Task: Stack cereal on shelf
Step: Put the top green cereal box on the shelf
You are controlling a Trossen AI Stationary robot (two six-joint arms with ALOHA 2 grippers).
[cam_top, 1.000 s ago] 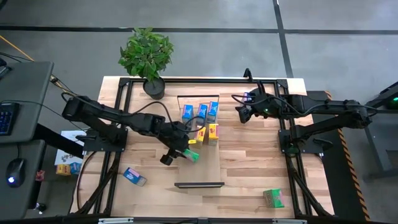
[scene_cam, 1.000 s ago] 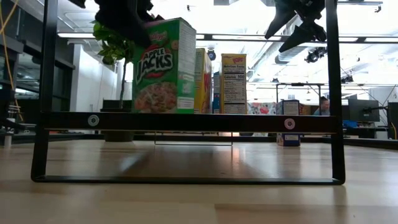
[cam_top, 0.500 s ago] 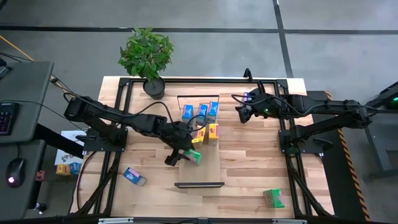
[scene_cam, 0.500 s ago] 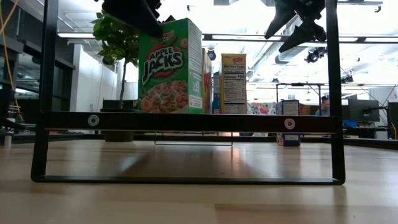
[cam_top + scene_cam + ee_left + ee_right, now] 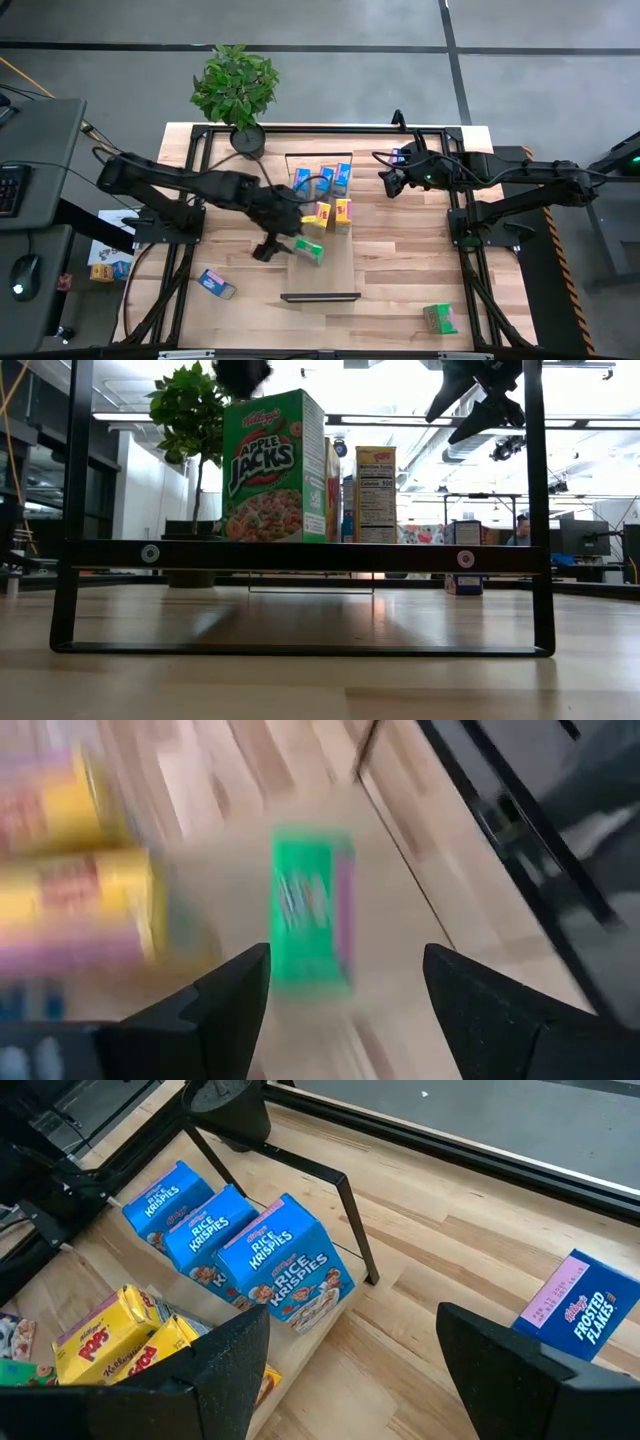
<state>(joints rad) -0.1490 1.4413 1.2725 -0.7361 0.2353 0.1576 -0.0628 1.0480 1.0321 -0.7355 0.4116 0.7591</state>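
The green cereal box stands upright on its bottom on the long light-wood shelf; it also shows in the high view. My left gripper is open and empty, just left of and above it; in its wrist view the green box lies ahead between the spread fingers, apart from them. Three blue boxes and yellow boxes stand farther along the shelf. My right gripper is open and empty, held high right of the shelf's far end.
A potted plant stands at the table's far left. A blue box lies on the table left of the shelf and a green one at the near right. Another blue box stands right of the shelf's far end.
My left gripper has carried the green box a little toward the table's right and set it upright on the shelf. It has then let go and drawn up. The box stays standing.
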